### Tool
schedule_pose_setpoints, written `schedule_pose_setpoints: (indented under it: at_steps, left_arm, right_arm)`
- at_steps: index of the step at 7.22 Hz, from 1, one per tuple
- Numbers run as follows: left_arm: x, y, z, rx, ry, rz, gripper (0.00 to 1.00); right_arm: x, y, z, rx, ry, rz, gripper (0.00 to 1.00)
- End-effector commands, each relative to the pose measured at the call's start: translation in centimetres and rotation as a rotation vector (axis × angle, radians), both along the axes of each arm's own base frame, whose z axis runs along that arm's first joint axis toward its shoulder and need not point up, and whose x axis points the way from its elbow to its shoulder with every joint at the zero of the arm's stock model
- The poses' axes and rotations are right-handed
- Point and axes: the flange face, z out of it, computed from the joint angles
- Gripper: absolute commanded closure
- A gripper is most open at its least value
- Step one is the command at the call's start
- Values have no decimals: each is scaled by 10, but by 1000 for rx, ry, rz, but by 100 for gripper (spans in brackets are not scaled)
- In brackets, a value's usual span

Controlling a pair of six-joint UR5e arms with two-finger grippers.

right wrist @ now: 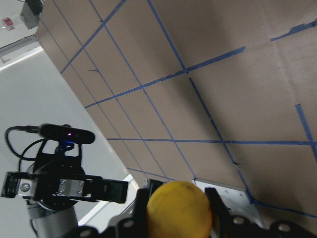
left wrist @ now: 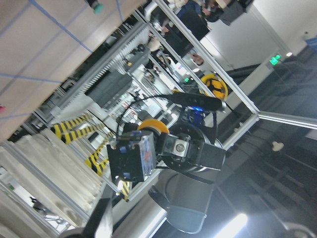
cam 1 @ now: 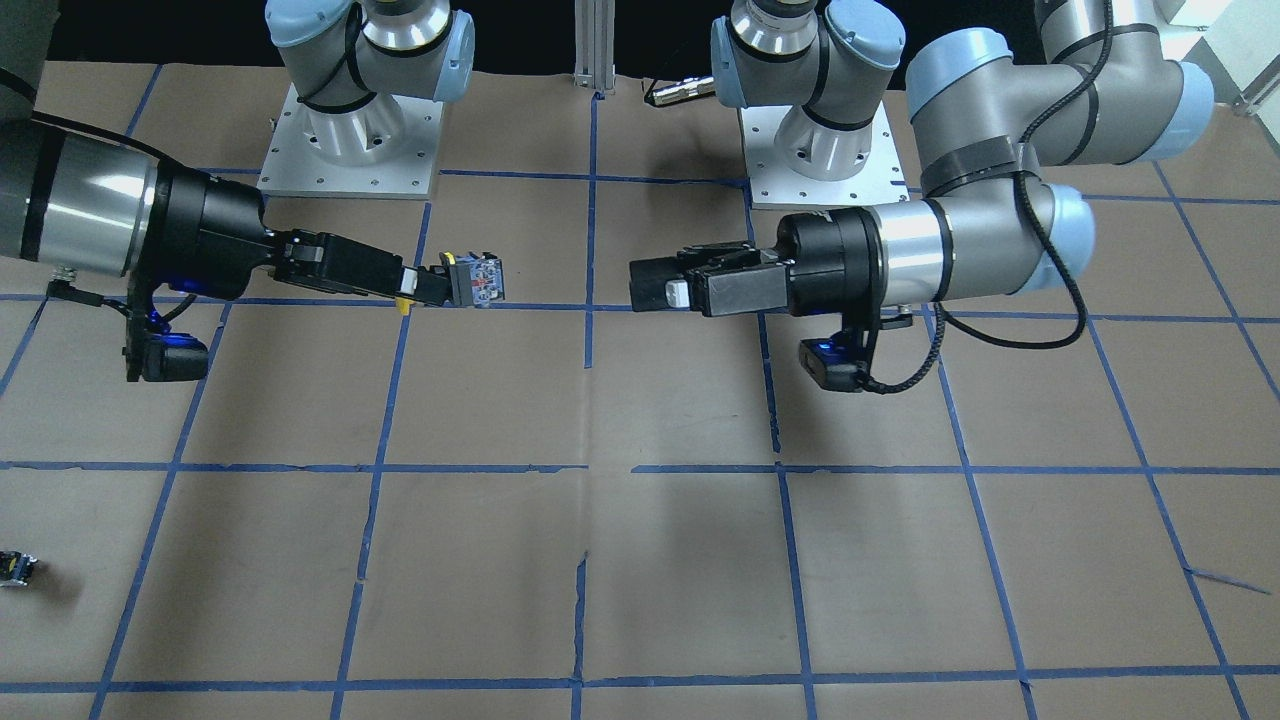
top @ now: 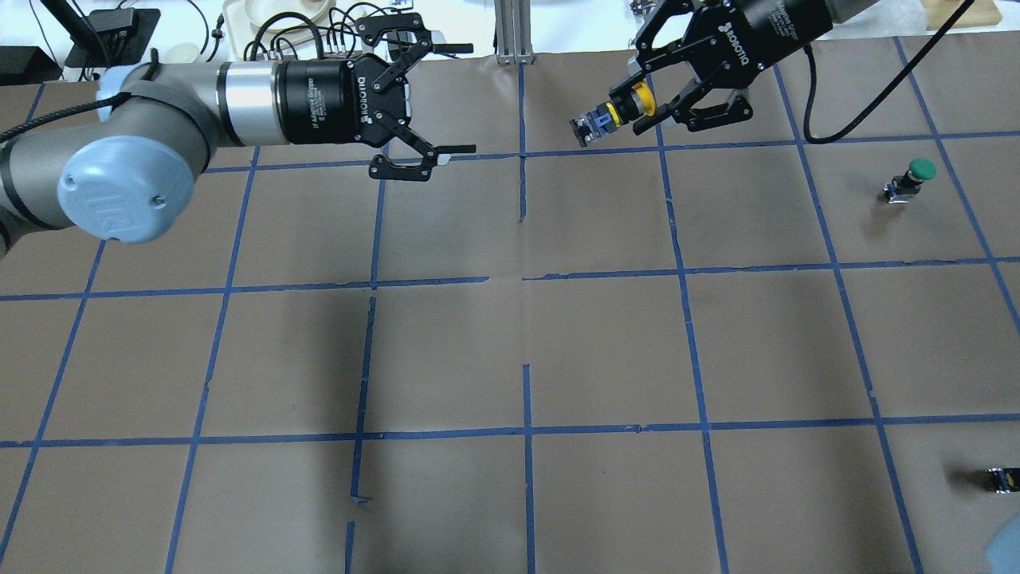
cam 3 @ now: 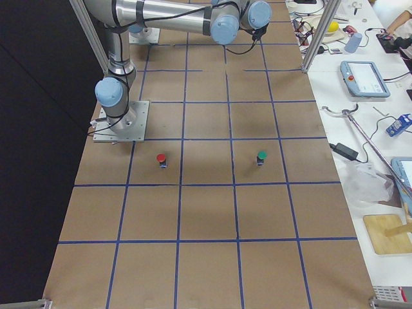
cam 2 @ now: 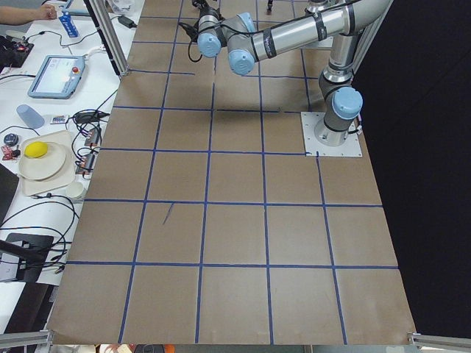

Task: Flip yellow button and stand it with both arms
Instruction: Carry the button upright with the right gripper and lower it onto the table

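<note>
Pinching the round-capped, blocky-bodied yellow button [top: 606,118], the right claw [top: 640,102]; left claw [top: 464,99] spread wide, empty.

Overhead view: "ROBOTIQ" on the black housing of the left gripper [top: 470,100], turned sideways, and of the right gripper [top: 637,104], also sideways. Left's smaller print unreadable.

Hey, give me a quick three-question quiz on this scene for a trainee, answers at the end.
1. True or false: the left gripper is open and empty.
2. Which holds the yellow button? A: left gripper. B: right gripper. C: neither.
3. Two other capped buttons sit on the table. What colours are their caps?
Key: 1 true; 2 B; 3 red button, green button.
</note>
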Motion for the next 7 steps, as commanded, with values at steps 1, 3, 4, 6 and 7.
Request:
schedule_pose_setpoints:
  at_steps: [1, 3, 4, 6, 7]
  left_arm:
    - [40, -8, -1, -81, -471, 28, 6]
    - [67, -23, 13, -147, -810, -7, 8]
    - [76, -14, 12, -159, -992, -127, 3]
    - [83, 3, 20, -179, -1238, -361, 1]
    - [68, 8, 19, -286, -1255, -548, 1]
  right_arm:
    - [-37, 11, 5, 7, 227, 18, 70]
    - [-60, 19, 2, -23, 500, 93, 75]
    - [-69, 21, -9, -70, 573, 208, 76]
    - [-101, 26, -40, -108, 689, 378, 80]
    - [-118, 22, -48, -194, 725, 470, 81]
